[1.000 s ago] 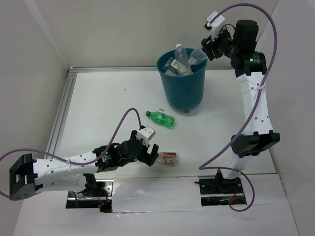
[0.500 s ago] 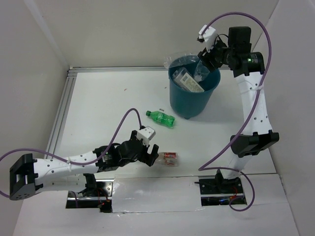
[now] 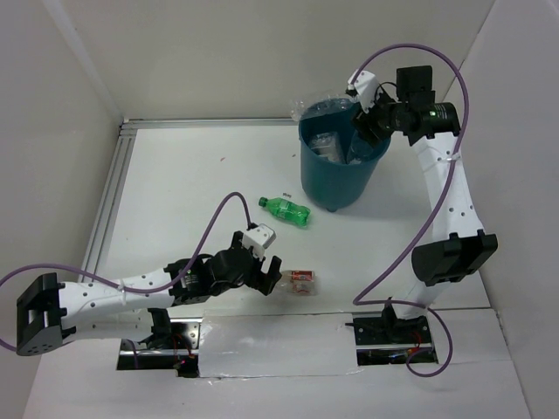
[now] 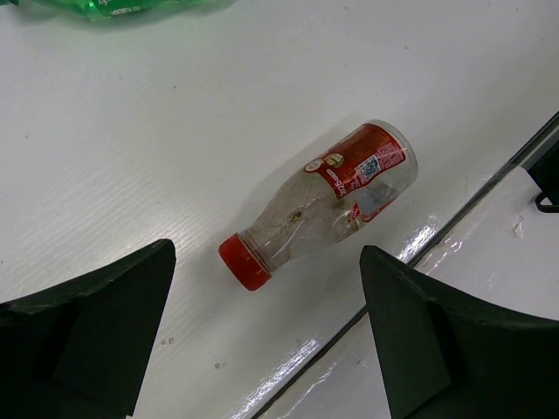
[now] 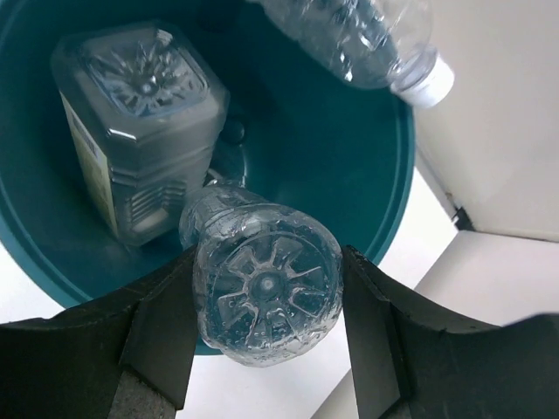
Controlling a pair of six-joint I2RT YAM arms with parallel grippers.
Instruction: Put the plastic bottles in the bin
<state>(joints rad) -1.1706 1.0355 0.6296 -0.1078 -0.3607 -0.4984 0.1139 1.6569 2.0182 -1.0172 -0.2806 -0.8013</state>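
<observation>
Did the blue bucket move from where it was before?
Yes. The bin slid to the right, farther away from the green bottle, which stayed put.

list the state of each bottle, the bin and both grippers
bin: standing mouth up, bottles inside
green bottle: on its side on the table
red-capped bottle: on its side, capped, not gripped
slim clear bottle: neck down in the bin
flat clear bottle: in the bin, base up
white-capped bottle: across the bin rim, capped
left gripper: open
right gripper: shut on the slim clear bottle
</observation>
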